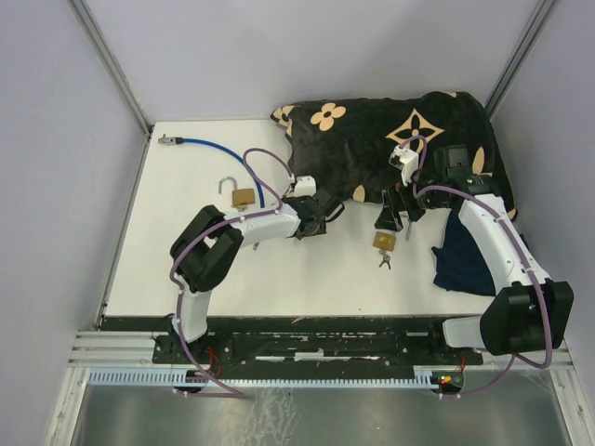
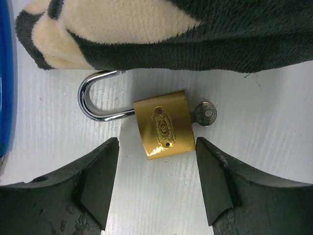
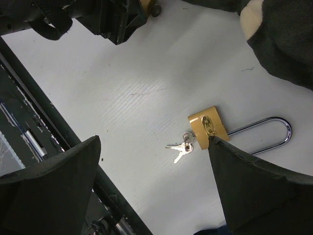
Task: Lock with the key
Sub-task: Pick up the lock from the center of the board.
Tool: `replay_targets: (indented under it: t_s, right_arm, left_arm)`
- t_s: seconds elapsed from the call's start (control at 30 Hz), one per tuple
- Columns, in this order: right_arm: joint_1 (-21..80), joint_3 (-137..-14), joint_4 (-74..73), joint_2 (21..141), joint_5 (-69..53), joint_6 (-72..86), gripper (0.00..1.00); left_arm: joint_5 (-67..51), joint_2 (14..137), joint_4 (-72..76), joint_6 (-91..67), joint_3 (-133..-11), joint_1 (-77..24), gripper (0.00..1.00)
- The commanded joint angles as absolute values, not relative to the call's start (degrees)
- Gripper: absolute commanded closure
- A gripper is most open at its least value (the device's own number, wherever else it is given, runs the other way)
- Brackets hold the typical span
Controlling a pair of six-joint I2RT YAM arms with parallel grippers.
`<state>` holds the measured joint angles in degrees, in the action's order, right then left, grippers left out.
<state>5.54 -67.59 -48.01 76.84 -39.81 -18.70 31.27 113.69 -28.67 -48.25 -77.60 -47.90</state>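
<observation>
The open padlock (image 2: 164, 125) has a key (image 2: 204, 114) in it.

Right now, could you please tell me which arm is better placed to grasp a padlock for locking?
Left. The left end effector, open, frames the brass padlock, key inserted, shackle open, centred between its fingers. The right end effector, open, has its long-shackle padlock off-centre at the edge of one finger.

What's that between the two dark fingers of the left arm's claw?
A brass padlock with a key in it lies on the table between the left gripper's open fingers; the left wrist view shows it.
</observation>
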Motion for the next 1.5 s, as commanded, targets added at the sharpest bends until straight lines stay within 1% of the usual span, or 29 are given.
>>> replay_targets:
  t_s: [0.0,0.2,0.3,0.53,0.7,0.97,1.07,1.17,1.2,1.33,1.47]
  right_arm:
    - [5.73,-68.00,-46.79,77.23,-39.79,-18.34,0.01]
    - [5.77,-68.10,-46.85,77.57,-39.99,-18.32,0.01]
    - [5.72,-68.11,-46.85,77.60,-40.21,-18.37,0.01]
    - [5.79,-67.88,-46.89,77.63,-40.81,-18.37,0.01]
    - [5.78,-67.89,-46.76,77.67,-41.13,-18.27,0.01]
    - [5.72,-67.68,-46.48,77.77,-41.75,-18.03,0.01]
    - [5.78,-67.34,-45.92,78.27,-43.38,-17.27,0.01]
    - [5.76,-66.86,-44.77,79.17,-46.66,-15.03,0.01]
    - [5.77,-66.53,-43.98,79.60,-48.18,-13.97,0.01]
    - [5.75,-64.79,-37.64,81.63,-53.67,-6.70,0.01]
    - [5.76,-60.52,-25.53,82.73,-56.82,4.72,0.01]
  left_arm:
    - [33.40,115.08,-28.57,-49.94,-79.96,-48.16,0.30]
    - [33.69,116.03,-28.48,-49.44,-80.72,-48.16,0.31]
    - [33.65,116.75,-28.20,-49.36,-80.68,-48.16,0.33]
    - [33.77,117.60,-27.76,-49.31,-80.71,-48.14,0.35]
    - [33.84,117.79,-27.23,-48.96,-80.65,-48.08,0.43]
    - [33.25,117.03,-27.17,-47.68,-80.29,-48.07,0.63]
    - [33.22,114.34,-26.75,-45.70,-79.42,-48.09,0.73]
    - [33.22,110.05,-24.88,-42.26,-76.68,-48.16,0.79]
    - [31.49,108.14,-23.39,-40.87,-75.13,-48.25,0.81]
    - [27.25,99.80,-15.32,-34.41,-67.46,-48.72,0.83]
    - [19.99,92.16,-3.73,-27.79,-58.59,-48.93,0.86]
